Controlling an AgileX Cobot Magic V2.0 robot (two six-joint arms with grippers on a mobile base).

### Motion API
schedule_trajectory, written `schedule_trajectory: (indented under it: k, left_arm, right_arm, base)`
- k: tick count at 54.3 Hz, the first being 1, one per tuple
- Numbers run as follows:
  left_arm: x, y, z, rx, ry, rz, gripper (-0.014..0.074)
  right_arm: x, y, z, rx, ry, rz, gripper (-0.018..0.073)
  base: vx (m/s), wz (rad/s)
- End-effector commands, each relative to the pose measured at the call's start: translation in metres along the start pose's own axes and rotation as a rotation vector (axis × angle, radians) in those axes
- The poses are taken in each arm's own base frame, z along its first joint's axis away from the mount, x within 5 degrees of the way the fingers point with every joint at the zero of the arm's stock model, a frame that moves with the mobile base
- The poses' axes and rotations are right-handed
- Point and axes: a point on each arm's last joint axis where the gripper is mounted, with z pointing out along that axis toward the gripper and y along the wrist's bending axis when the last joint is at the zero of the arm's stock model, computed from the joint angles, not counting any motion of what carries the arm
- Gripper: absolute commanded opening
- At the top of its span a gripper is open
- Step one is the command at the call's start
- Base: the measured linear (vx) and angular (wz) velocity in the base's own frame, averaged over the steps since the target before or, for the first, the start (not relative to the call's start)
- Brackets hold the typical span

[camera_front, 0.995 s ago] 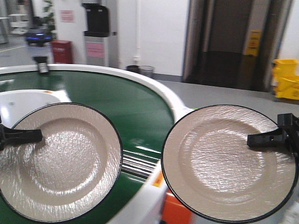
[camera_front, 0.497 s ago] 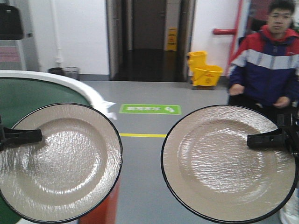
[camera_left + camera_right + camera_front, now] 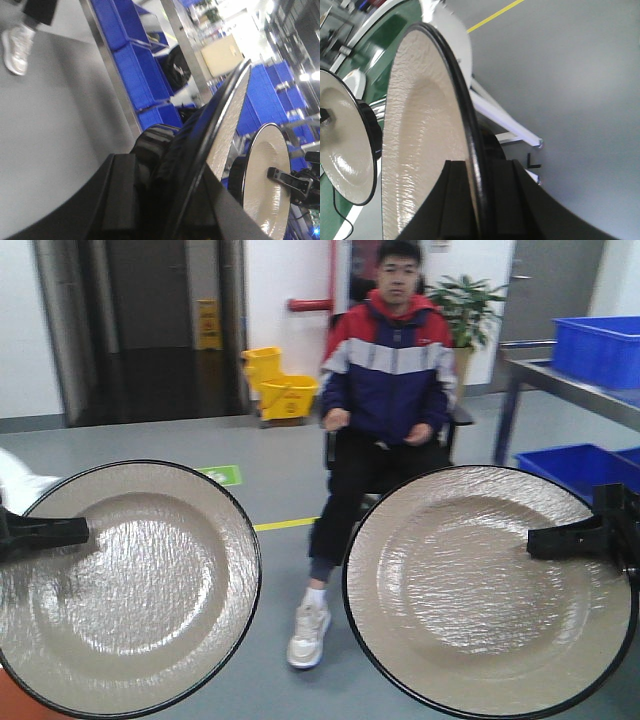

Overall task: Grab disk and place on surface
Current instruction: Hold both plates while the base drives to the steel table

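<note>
Two disks are held aloft: the left disk (image 3: 130,585), lower left, pinched at its rim by the left gripper (image 3: 60,531), and the right disk (image 3: 490,585), lower right, clamped the same way by the right gripper (image 3: 565,537). Grabbing looks done; placing remains. Both grippers run off the frame edges, and I can't pick out the surface to set them on.

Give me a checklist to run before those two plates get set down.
1. Left gripper shut on left plate: ok.
2. Right gripper shut on right plate: ok.
3. Plates apart from each other: ok.
4. Surface beneath plates: not ok, only grey floor shows there.
5. Way ahead free: not ok, seated man faces the robot.
</note>
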Motion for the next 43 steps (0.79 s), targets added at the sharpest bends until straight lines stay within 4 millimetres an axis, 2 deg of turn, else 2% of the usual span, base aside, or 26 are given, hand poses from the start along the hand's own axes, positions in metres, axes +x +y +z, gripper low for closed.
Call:
schedule_trajectory:
  k: [1, 24, 43]
  left_arm:
    - [-0.0049, -0.0362, -0.0069, 0.172, -0.047, 0.006, -0.0001]
    - [-0.0049, -0.0361, -0.0069, 0.172, -0.048, 0.006, -0.0001]
    - [-0.0049, -0.0362, -0.0069, 0.172, -0.047, 0.006, -0.0001]
  right_arm:
    - [-0.0112, 0.0257, -0.0149, -0.094, -0.113, -0.003, -0.0009]
    - [-0.0105, 0.0284, -0.0167, -0.096, -0.115, -0.010, -0.0009]
    - [-0.0105, 0.0284, -0.0167, -0.096, -0.115, -0.010, -0.0009]
  base:
    - [0.07, -0.62]
    - [0.16, -0.55]
    - [0.29, -0.27]
